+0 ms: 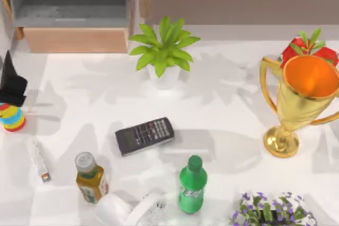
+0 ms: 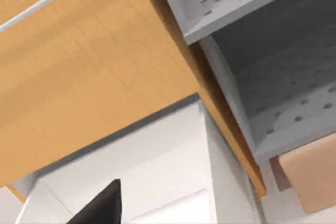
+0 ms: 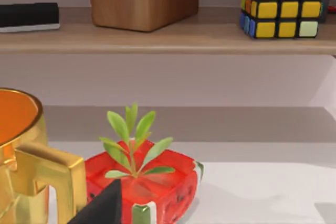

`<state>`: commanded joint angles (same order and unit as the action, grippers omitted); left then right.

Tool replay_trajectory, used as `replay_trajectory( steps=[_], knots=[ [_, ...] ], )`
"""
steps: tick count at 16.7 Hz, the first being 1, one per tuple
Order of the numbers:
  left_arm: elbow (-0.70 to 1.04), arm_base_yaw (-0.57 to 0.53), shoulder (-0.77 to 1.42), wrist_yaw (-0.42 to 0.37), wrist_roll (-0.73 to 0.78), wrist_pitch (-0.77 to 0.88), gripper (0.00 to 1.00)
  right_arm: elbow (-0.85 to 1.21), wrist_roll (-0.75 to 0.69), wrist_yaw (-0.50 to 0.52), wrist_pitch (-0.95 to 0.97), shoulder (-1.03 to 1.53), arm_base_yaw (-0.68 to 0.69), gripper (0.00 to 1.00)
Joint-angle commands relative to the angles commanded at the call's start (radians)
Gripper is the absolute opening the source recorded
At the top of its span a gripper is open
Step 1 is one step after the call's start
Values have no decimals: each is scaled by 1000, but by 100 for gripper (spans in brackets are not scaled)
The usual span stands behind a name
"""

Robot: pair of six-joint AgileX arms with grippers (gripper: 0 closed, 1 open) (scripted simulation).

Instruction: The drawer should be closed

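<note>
Looking down from the top view, you have the open shelf unit with grey inner walls and a light tan block under its front at the table's back left corner; the white drawer beside it, under the wooden cabinet, is pulled open. Your left gripper (image 1: 11, 86) is the black shape at the far left edge, nearer the front than the shelf unit's tan block and left of it, apart from it, just above a rainbow-striped stacking toy (image 1: 11, 117). Cannot tell from any view whether its fingers are spread or closed; the left wrist view shows one dark fingertip (image 2: 102, 205) low in frame, with the shelf unit's grey perforated shelves (image 2: 278, 93) and tan block (image 2: 315, 174) off beyond it, not touching.

Right of the shelf unit stands a green leafy potted plant in a white pot (image 1: 163, 51). A dark calculator (image 1: 144, 135) lies mid-table. A green plastic bottle (image 1: 192, 184) and an amber bottle with a grey cap (image 1: 90, 177) stand near the front. A gold trophy cup with orange inside (image 1: 299, 101) is at the right.

The right gripper's dark fingertip (image 3: 105, 205) shows in the right wrist view, near a red planter with a small sprout (image 3: 144, 182); its state cannot be told either.
</note>
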<state>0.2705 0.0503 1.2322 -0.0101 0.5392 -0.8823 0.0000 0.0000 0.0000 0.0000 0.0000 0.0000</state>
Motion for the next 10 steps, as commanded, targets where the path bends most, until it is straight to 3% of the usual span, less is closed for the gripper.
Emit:
replay_trajectory(
  steps=[6, 10],
  knots=[
    [17, 356, 329, -356, 487, -294, 100, 0, 0, 0, 0, 0, 0, 100],
    [76, 533, 546, -564, 780, -479, 100, 0, 0, 0, 0, 0, 0, 100]
  ],
)
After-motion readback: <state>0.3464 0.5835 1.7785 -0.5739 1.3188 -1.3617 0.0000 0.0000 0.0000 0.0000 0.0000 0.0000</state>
